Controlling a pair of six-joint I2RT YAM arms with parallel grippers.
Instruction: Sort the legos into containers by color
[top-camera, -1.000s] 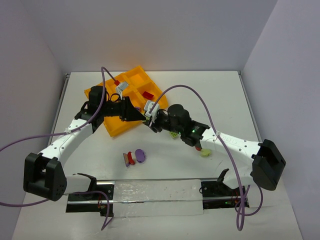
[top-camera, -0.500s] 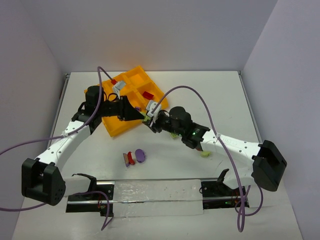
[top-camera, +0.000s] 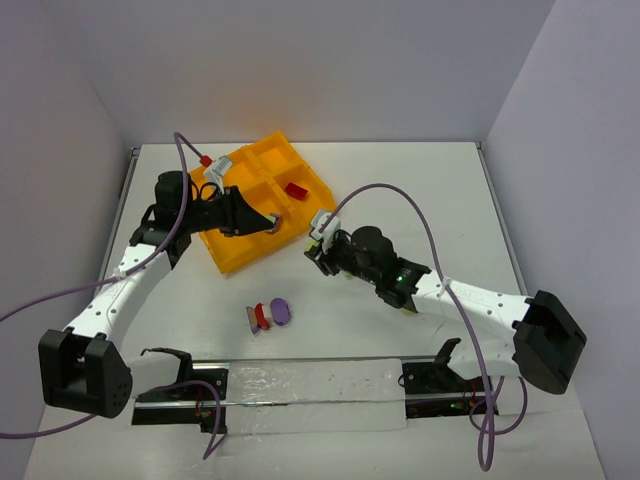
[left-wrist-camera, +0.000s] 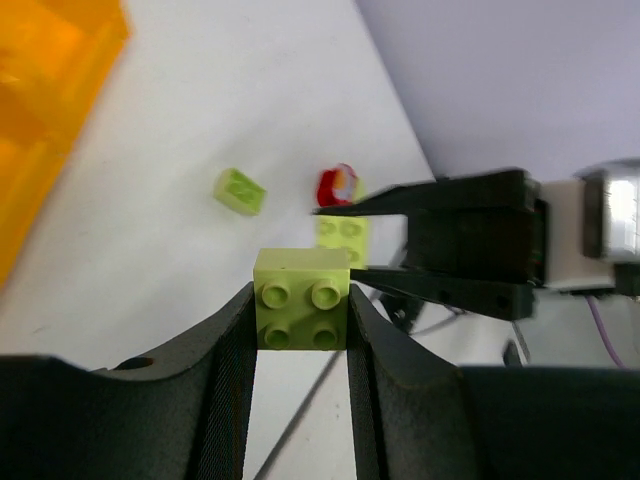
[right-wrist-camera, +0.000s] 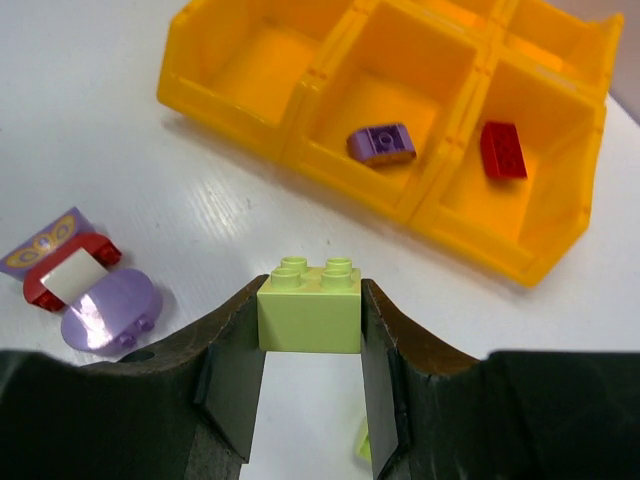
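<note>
Left gripper (left-wrist-camera: 300, 302): pinched tight on the left yellow-green brick (left-wrist-camera: 302, 315), a two-by-two with its studs facing the wrist camera and a black finger flat against each side.
Left brick's place: right at the fingertips, lifted off the white table (right-wrist-camera: 200, 215). From above, this gripper hangs at the near right edge of the orange-yellow tray (right-wrist-camera: 480, 245).
Right gripper (right-wrist-camera: 311, 300): clamped on the right yellow-green brick (right-wrist-camera: 310, 312), another two-by-two, squeezed by both sides with its studs pointing away from the wrist.
Right brick's place: out at the fingertips, over bare table on the near side of the tray and clear of its wall.
Gripper to gripper: seen from above, the tips point toward each other with a gap between them. In the left wrist view the right gripper's black fingers show beyond the left brick, with yellow-green at their tips.
Tray cells: in the row nearest the right gripper, a purple brick (right-wrist-camera: 382, 142) lies in the middle cell and a red brick (right-wrist-camera: 503, 150) in the cell to its right.
On the table: a mixed cluster (right-wrist-camera: 75, 285) of red and purple pieces with a printed lavender tile lies left of the right gripper in its wrist view. A loose yellow-green brick (left-wrist-camera: 241, 190) lies flat beyond the left gripper.
</note>
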